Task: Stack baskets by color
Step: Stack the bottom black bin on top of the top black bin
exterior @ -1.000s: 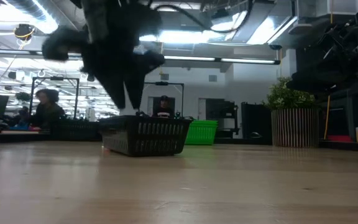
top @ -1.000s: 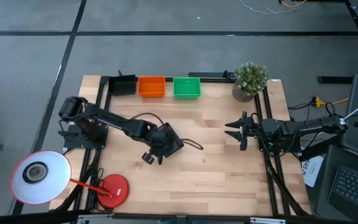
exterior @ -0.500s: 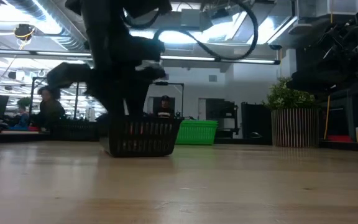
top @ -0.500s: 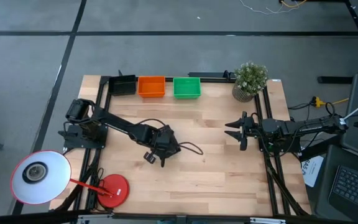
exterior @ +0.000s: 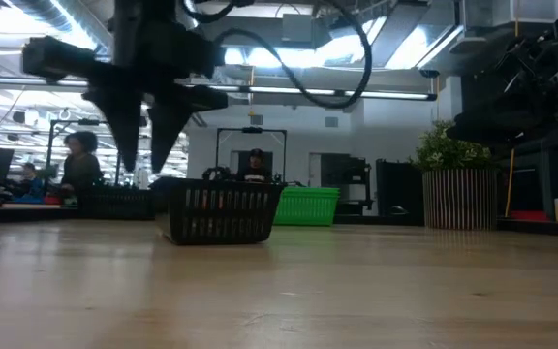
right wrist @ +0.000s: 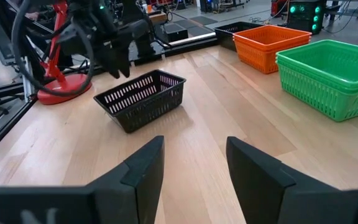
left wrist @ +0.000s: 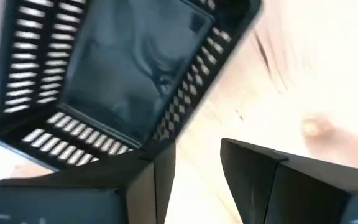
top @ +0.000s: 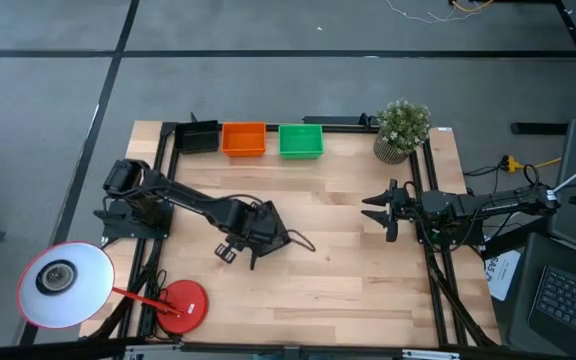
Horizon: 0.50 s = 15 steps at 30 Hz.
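Three baskets sit in a row along the far edge of the counter (top: 368, 260): black basket (top: 198, 136), then orange basket (top: 244, 139), then green basket (top: 301, 140). All three stand upright, side by side. The orange and green ones each look like a stack of several, rims layered in the right wrist view; nothing else shows inside them.

A fourth, loose black basket (right wrist: 142, 98) stands upright on the counter mid-left, apart from the row. Empty, bare floor showing in the left wrist view.

Left gripper (top: 226, 250) hangs just beside the loose black basket on the near side, raised off the counter, fingers spread and pointing down in the low view, holding nothing.

Right gripper (top: 380, 212) waits at the right side of the counter, fingers spread, empty, aimed toward the middle.

Potted plant (top: 403, 129) stands at the far right corner, past the green basket. Red lamp base (top: 180, 305) at the near left corner, with the white lamp shade (top: 65, 285) beside it.
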Motion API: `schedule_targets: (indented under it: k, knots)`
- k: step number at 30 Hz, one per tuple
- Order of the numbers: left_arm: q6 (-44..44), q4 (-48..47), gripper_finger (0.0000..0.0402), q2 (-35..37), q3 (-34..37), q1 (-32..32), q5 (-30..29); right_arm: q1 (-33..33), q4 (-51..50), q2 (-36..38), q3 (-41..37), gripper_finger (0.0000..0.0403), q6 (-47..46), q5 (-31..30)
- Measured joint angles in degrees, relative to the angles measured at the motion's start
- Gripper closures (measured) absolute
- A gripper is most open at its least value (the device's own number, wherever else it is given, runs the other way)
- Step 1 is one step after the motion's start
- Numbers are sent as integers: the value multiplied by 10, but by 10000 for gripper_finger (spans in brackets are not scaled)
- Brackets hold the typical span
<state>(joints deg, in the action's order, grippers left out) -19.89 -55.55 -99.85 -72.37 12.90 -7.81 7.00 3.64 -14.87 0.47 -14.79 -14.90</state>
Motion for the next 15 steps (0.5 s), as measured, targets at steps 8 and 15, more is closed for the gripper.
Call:
schedule_targets:
  k: [8,15]
  knots:
    - [-2,44,281,0,11,9,-32,0,0,0,0,229,0,0]
    - [-2,42,281,-11,11,9,-7,0,0,0,0,229,0,0]
